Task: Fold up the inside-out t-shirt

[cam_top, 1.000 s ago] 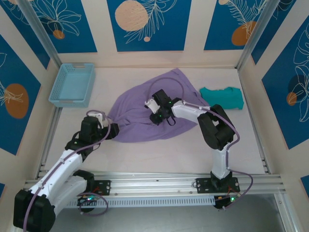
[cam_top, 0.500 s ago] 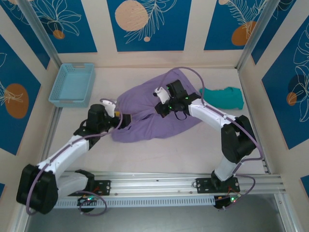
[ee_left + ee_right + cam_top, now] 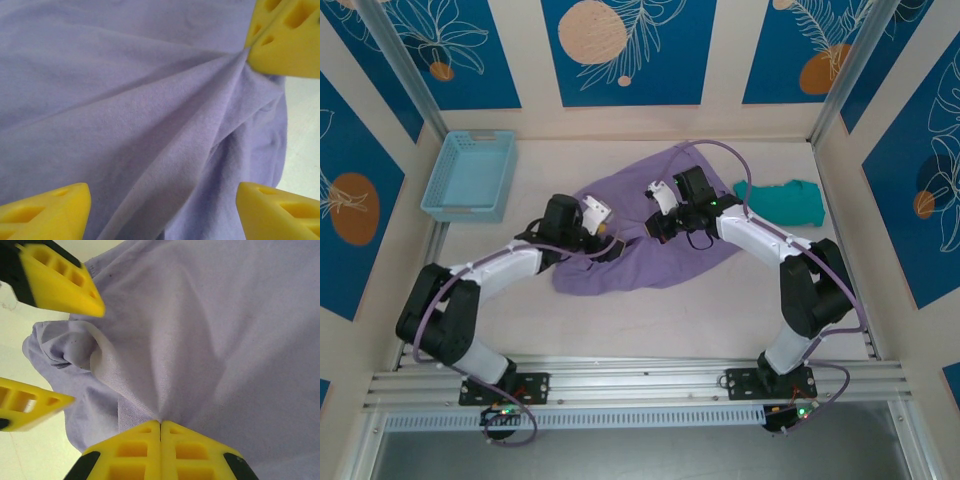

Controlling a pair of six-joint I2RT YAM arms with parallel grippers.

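Looking down from above, a pale beige table [image 3: 650, 310] sits inside walls [image 3: 720, 90] of cream and blue leaf-print panels with orange discs. A metal rail [image 3: 640, 375] runs along the table's near edge. A light blue basket [image 3: 470, 175] stands in the far left corner, and a teal garment [image 3: 780, 202] lies towards the right edge. The purple t-shirt [image 3: 630, 265] is crumpled in the middle of the table, just beside the teal garment. Both arms reach onto it: the left gripper [image 3: 607, 243] over its left part and the right gripper [image 3: 658, 228] near its middle, close together.

From the left wrist, the left gripper [image 3: 160, 212] has its yellow fingers [image 3: 45, 210] spread wide, with wrinkled t-shirt [image 3: 140, 115] cloth lying between them. Creases fan out from the right gripper [image 3: 248, 48], whose tips are pressed together on the fabric. A strip of table [image 3: 305, 130] shows past the cloth's edge.

From the right wrist, the right gripper [image 3: 160, 422] has its fingers meeting with no gap, pinching a fold of the t-shirt [image 3: 225, 340]. The left gripper [image 3: 89, 355] stands apart over the bunched edge, beside bare table [image 3: 15, 355].
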